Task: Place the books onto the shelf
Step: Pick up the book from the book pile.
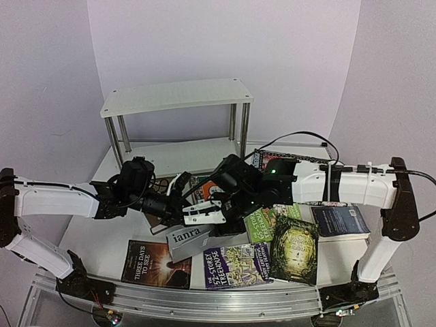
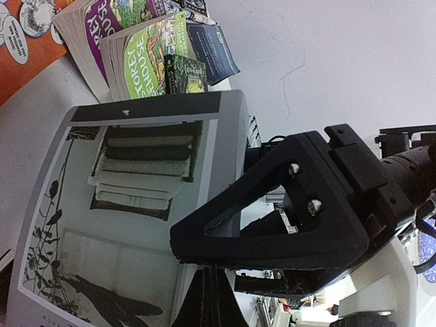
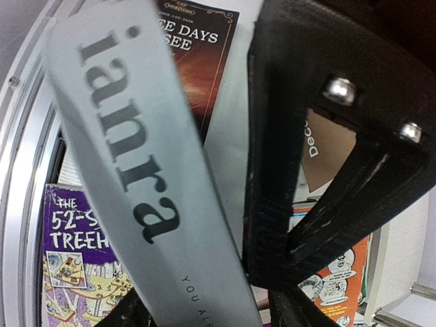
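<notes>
The white two-tier shelf (image 1: pixel 177 97) stands at the back of the table. The grey "ianra" book (image 1: pixel 191 240) is tipped up on its edge, spine towards the front. My right gripper (image 1: pixel 204 216) is shut on its upper edge. In the right wrist view the spine (image 3: pixel 136 157) runs between the jaws (image 3: pixel 231 300), with one finger (image 3: pixel 272 170) flat against the cover. My left gripper (image 1: pixel 178 197) is shut behind the book. Its tips (image 2: pixel 180 262) rest at the edge of the picture cover (image 2: pixel 122 204), with nothing between them.
Other books lie flat around it: "Three Days to See" (image 1: pixel 157 264), a purple Treehouse (image 1: pixel 235 264), a dark green one (image 1: pixel 294 248), a green Treehouse (image 1: pixel 262 221), a navy one (image 1: pixel 340 221) and an orange one (image 3: pixel 334 279). A patterned placemat (image 1: pixel 286 160) lies back right.
</notes>
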Available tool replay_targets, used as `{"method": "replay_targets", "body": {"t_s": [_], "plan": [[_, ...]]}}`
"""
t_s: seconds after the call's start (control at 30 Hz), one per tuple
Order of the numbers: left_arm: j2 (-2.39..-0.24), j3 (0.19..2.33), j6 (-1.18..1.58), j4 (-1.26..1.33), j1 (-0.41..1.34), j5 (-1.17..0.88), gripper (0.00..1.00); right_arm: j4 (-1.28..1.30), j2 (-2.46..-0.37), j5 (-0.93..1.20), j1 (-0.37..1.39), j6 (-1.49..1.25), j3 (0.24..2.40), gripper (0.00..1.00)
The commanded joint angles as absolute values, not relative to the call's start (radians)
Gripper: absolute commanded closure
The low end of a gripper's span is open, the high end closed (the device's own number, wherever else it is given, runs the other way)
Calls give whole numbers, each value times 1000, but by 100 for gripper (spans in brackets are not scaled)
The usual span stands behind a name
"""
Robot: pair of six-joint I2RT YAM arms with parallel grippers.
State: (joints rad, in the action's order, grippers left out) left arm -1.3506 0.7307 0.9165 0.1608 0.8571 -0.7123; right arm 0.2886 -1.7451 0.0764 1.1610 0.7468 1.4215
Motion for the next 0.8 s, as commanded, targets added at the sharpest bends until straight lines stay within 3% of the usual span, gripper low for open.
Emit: {"method": "replay_targets", "body": {"t_s": [0.0, 0.17, 0.37, 0.53, 0.77], "plan": [[-1324, 760, 906, 171, 863, -702, 100, 392, -1759, 75, 1163, 732, 1464, 52], [-1236, 844, 811, -36, 860, -526, 99, 420, -1727, 67, 1163, 732, 1458, 65], [-1066, 946, 698, -298, 843, -242, 90, 443, -1681, 60, 1163, 722, 1455, 80], [-980, 995, 684, -484, 838, 67, 87, 443, -1647, 45, 1164, 716, 1458, 84], [-835, 967, 686, -513, 838, 209, 73, 409, -1578, -31, 1163, 722, 1454, 86]]}}
